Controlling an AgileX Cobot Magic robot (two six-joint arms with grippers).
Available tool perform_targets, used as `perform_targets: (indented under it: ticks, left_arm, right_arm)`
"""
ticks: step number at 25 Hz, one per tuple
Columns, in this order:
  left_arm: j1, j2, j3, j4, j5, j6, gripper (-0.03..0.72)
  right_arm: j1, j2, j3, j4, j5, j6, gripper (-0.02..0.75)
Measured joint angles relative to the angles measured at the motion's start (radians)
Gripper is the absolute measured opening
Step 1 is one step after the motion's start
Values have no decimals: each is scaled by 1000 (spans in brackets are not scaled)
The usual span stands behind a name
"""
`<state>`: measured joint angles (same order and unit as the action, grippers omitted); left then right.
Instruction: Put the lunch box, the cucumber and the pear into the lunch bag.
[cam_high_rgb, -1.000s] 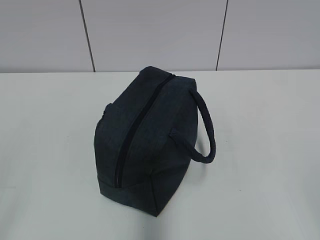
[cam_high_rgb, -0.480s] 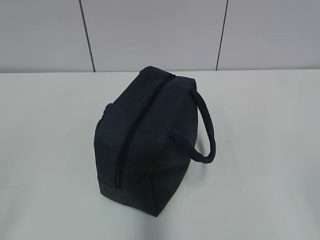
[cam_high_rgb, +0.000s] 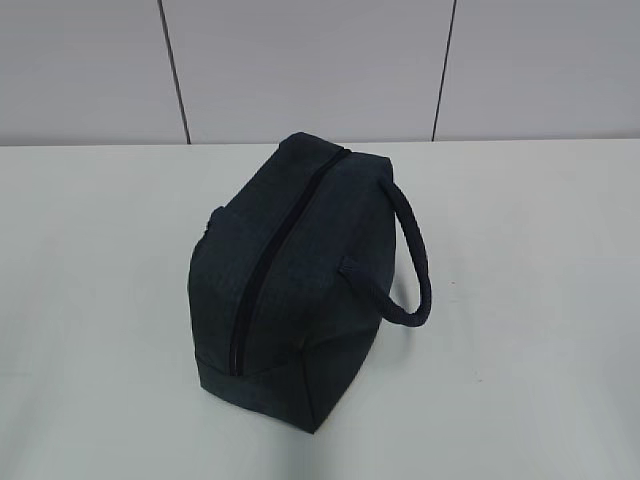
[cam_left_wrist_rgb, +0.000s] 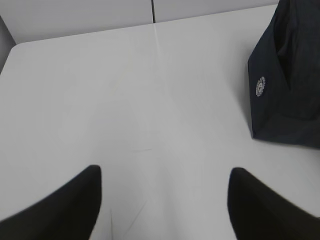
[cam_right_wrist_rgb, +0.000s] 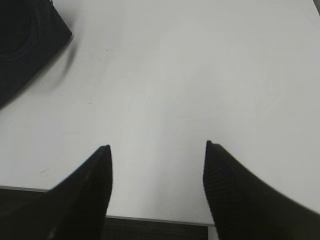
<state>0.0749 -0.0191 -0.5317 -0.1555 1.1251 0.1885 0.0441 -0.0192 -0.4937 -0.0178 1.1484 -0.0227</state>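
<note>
Lunch bag (cam_high_rgb: 290, 270) dark matt woven cloth w/ cord-like handle (cam_high_rgb: 412, 262); table (cam_high_rgb: 530, 300) smooth, matt white.

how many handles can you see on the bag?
1 clearly: a looped handle on the right side of the lunch bag in the exterior view. A small dark bump at the bag's left edge may be a second, mostly hidden.

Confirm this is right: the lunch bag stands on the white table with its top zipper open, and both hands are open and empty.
Wrong on one count: the top zipper is closed along its length, as the exterior view shows. The rest holds: the lunch bag stands on the white table, and the left hand and right hand are open and empty.
</note>
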Motion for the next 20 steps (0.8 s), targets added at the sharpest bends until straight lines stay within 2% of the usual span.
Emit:
perform_targets:
  ticks: [20]
  left_arm:
    - [0,0,0,0,0,0,465]
  right_arm:
    - [0,0,0,0,0,0,456]
